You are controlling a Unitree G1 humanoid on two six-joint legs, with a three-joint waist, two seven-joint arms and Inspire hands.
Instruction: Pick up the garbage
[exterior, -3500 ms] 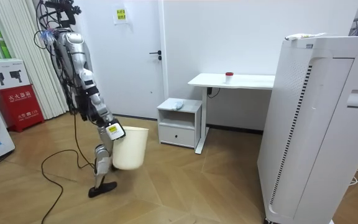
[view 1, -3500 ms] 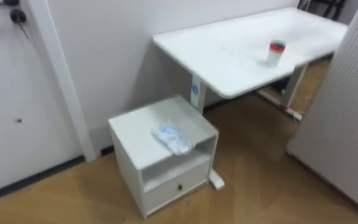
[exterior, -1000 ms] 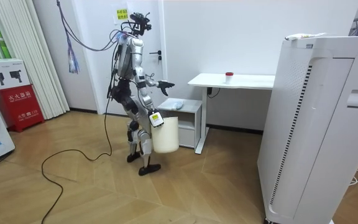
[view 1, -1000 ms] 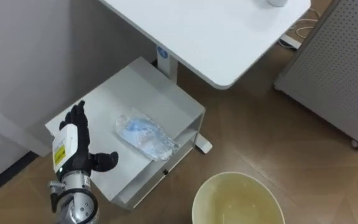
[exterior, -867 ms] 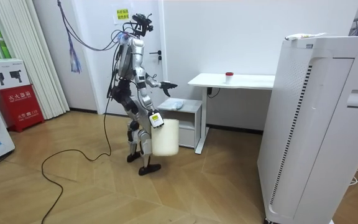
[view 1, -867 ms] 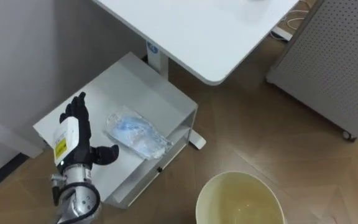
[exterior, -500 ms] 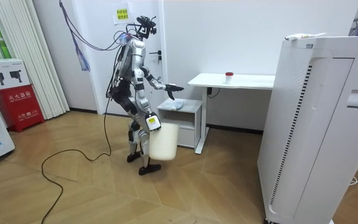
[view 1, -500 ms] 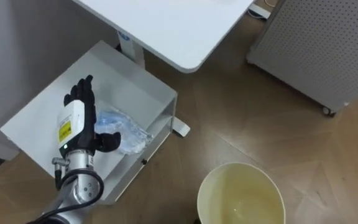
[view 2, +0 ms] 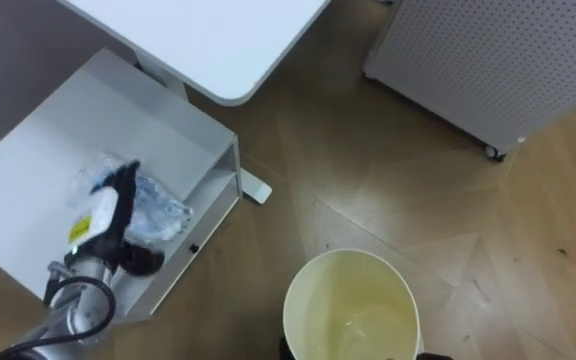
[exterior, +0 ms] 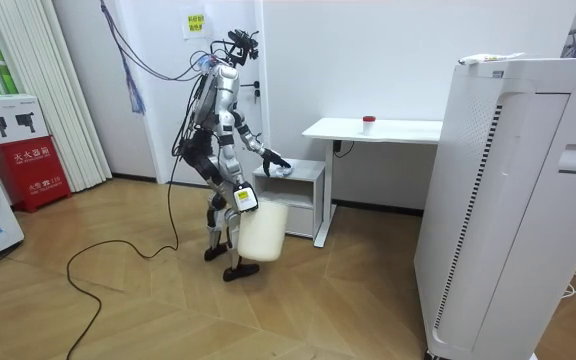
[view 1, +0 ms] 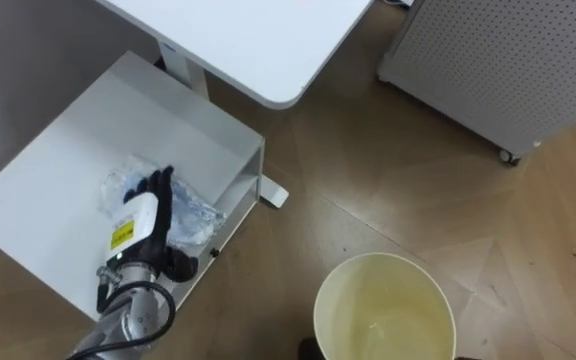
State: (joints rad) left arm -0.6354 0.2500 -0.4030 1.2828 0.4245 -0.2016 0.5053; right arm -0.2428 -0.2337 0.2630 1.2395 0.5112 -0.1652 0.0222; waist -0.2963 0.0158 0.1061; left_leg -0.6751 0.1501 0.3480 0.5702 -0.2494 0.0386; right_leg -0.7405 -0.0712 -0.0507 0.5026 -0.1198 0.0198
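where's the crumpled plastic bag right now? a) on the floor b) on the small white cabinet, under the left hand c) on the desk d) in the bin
b: the plastic bag lies on the small white cabinet with the left hand on it.

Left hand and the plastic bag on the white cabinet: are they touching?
Touching. In the left eye view the left hand lies flat on the plastic bag; the room view shows it down at the cabinet top.

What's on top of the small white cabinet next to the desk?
A crumpled plastic bag lies on the cabinet top. The left hand lies over it, fingers stretched out, covering the bag's middle, so what is under the hand cannot be seen.
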